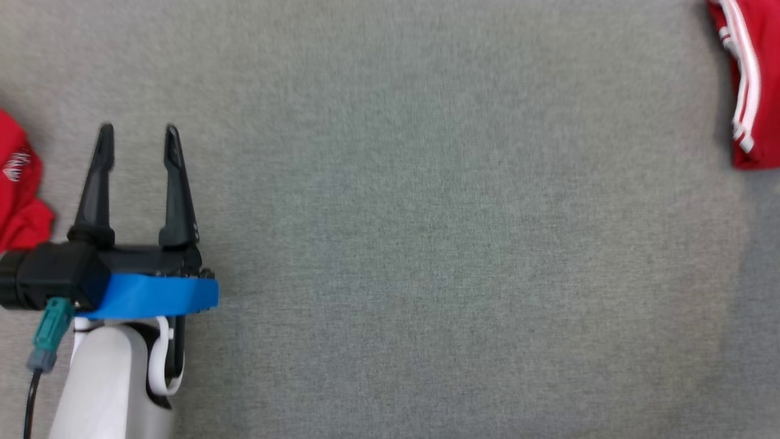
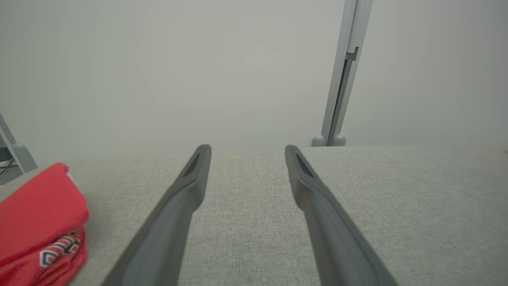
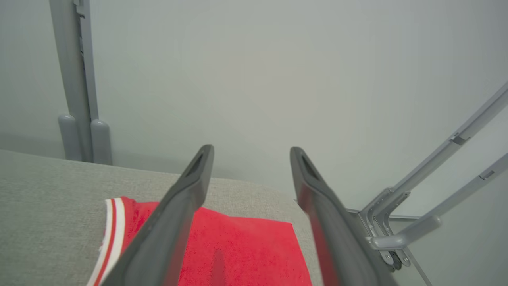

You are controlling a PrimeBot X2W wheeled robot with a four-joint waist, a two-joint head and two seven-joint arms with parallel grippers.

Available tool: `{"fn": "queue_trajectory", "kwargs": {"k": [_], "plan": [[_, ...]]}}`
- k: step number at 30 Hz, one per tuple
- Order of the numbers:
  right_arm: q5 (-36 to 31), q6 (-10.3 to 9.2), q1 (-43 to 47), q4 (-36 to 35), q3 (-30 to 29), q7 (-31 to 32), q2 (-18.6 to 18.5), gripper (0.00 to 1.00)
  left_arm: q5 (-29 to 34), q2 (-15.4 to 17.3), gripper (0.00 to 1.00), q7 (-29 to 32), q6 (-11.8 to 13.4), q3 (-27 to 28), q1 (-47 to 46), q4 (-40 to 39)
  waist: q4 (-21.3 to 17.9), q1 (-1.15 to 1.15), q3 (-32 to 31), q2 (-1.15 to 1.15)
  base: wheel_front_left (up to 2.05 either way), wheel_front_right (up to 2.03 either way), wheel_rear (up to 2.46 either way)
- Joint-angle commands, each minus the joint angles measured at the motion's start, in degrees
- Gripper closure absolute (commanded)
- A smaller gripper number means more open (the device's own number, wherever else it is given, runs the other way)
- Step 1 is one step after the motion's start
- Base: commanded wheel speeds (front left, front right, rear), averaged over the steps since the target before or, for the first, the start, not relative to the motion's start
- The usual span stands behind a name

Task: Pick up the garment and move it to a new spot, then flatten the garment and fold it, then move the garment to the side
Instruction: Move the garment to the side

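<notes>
Folded red garment with white stripes (image 1: 766, 110) (image 3: 246, 246): we locate it lying flat at the right side of the grey woven-fabric worktop (image 1: 426, 213), near the edge.
Right tool (image 3: 251, 149): fingers spread and gripping nothing, just in front of this garment; they do not touch the cloth.
Left tool (image 1: 139, 129) (image 2: 247, 149): fingers spread, empty, over bare worktop.
Crumpled red garment with printed emblem (image 1: 18, 183) (image 2: 39, 214): at the worktop's left edge, apparently clear of the fingers.

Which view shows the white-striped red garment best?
Right wrist view: the striped garment lies just ahead of the right pincer. Head view cuts it off at the top right corner. Left wrist view shows another red garment, with a logo.
</notes>
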Motion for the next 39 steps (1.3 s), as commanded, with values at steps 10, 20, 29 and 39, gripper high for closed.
{"fn": "queue_trajectory", "kwargs": {"k": [10,20,29,39], "plan": [[2.41,0.01,11.06,-9.1,6.88,-4.15,12.98,0.0,-1.81,-0.61,0.0,-1.2,0.88,0.91,7.02,3.74,-0.41,0.0,-11.5,0.0,0.0,0.0,0.0],[3.76,0.01,24.39,-16.89,8.34,-2.13,20.97,0.0,-2.55,-1.51,0.0,-1.36,1.18,0.23,11.0,6.25,0.34,0.0,-18.04,0.0,0.0,0.0,0.0],[2.58,0.02,36.63,-27.39,6.55,1.37,24.01,0.0,-3.19,-2.0,0.0,-1.42,1.68,-0.31,13.51,7.3,-0.2,0.0,-21.93,0.0,0.0,0.0,0.0],[1.36,0.02,48.33,-39.88,3.23,5.83,28.2,0.0,-3.25,-1.75,0.0,-0.73,1.78,-1.37,14.16,7.3,0.32,0.0,-23.2,0.0,0.0,0.0,0.0]]}}
